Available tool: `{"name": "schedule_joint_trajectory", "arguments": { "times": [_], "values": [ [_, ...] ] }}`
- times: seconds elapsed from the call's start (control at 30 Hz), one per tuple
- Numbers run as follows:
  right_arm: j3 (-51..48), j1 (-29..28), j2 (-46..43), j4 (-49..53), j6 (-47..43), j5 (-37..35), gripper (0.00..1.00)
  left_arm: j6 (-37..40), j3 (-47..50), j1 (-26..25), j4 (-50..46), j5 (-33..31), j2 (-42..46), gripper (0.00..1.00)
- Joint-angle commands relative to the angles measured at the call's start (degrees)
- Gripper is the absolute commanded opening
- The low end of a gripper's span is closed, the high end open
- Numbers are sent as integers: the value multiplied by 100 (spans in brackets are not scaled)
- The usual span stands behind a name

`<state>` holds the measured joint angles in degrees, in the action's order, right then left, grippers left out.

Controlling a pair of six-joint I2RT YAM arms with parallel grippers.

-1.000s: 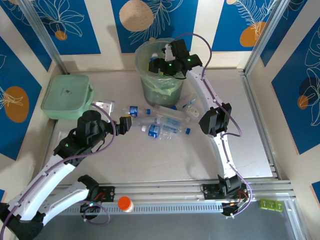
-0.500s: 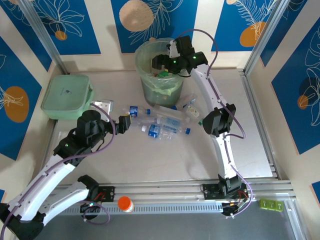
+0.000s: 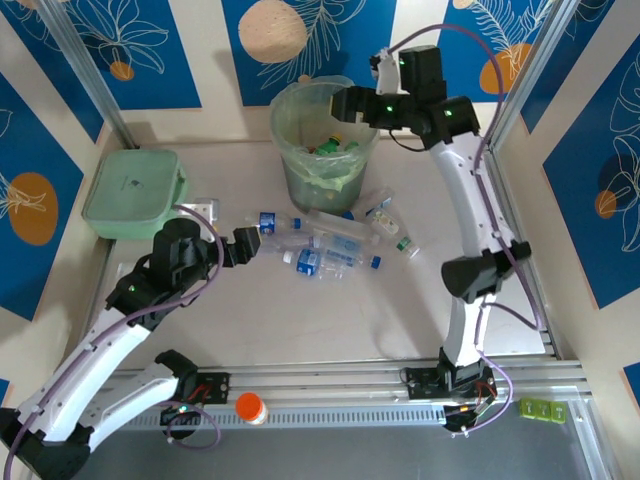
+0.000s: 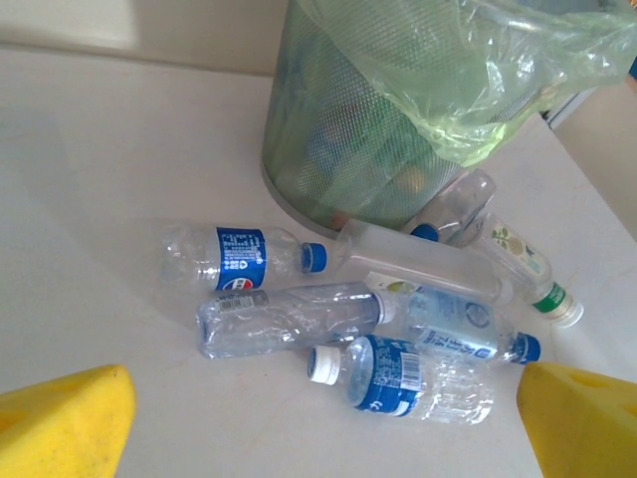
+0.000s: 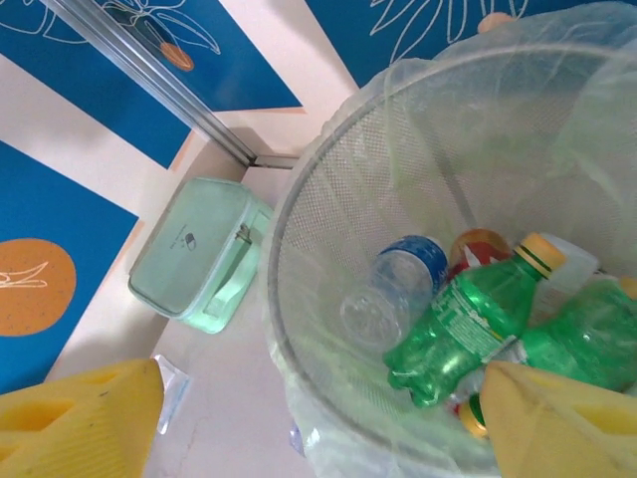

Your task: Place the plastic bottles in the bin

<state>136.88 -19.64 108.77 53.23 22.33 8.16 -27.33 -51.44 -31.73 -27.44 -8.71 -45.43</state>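
**Both tools spread, nothing pinched**

Over the bin (image 3: 285,135): right tool (image 3: 345,104), fingers wide apart, empty. Inside the bin: green bottles (image 5: 458,329) and a blue-labelled bottle (image 5: 398,284). High over the table (image 3: 300,320): left tool (image 4: 318,418), equally spread. Ahead of it, more plastic bottles (image 3: 325,248) lying beside the bin's base.
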Motion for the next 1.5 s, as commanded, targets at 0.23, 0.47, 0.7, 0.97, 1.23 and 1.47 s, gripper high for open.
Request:
{"name": "schedule_joint_trajectory", "arguments": {
  "times": [0.23, 0.47, 0.7, 0.97, 1.23, 1.47],
  "values": [
    [-5081, 298, -3111, -1807, -119, -722, 77, -882, 531, 52, 123, 511, 226, 98],
    [-6634, 600, -3090, -2079, -85, -1068, 77, -985, 568, 52, 419, 1484, -369, 98],
    [-6303, 909, -1692, -2041, -66, -1344, 82, -49, -190, 55, -172, 1729, -516, 99],
    [-5371, 813, -289, -1577, -1324, -1224, 95, 762, 7, 52, -297, 878, -201, 99],
    [-5358, 712, 156, -1468, -1653, -842, 96, 789, 46, 66, -222, 1016, -146, 98],
    [-5559, 489, 375, -1494, -1629, -1090, 91, 817, 64, 61, -227, 986, -107, 98]
  ]
}}
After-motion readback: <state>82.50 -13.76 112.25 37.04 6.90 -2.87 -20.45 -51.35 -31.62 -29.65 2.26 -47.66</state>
